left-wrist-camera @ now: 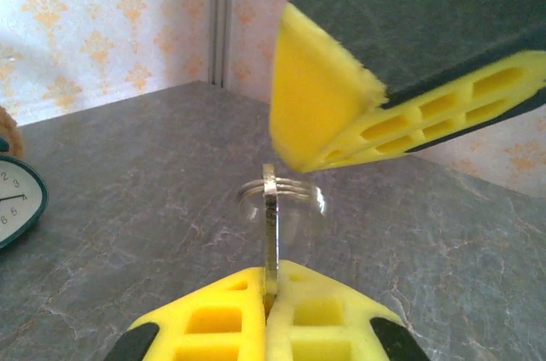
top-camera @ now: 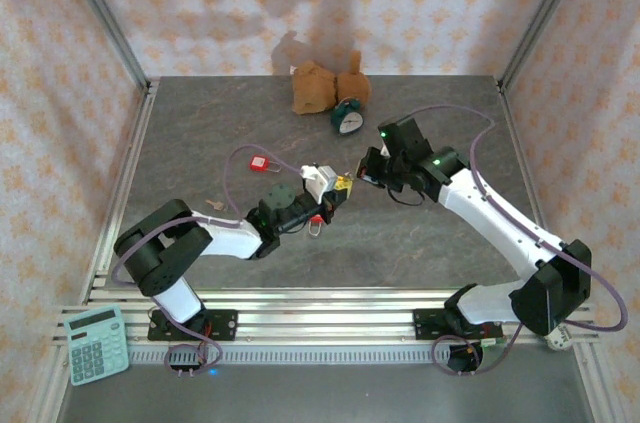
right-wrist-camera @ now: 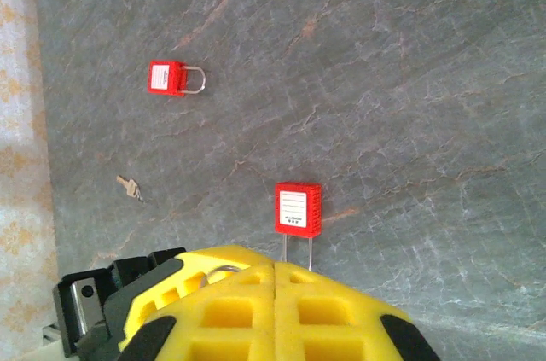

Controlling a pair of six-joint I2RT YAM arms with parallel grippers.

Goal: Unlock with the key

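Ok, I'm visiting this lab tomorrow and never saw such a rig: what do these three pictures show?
Two robot arms are bolted to a grey table. One picture looks down from above and behind them; the others come from a camera on each wrist, showing its yellow fingers. The left gripper is shut on a thin metal strip with a wire ring, possibly a key seen edge-on. The right gripper is shut, apparently empty. Lying around: two small red padlocks, a tiny brass key, a brown plush toy, a teal alarm clock, a pale-green calculator.
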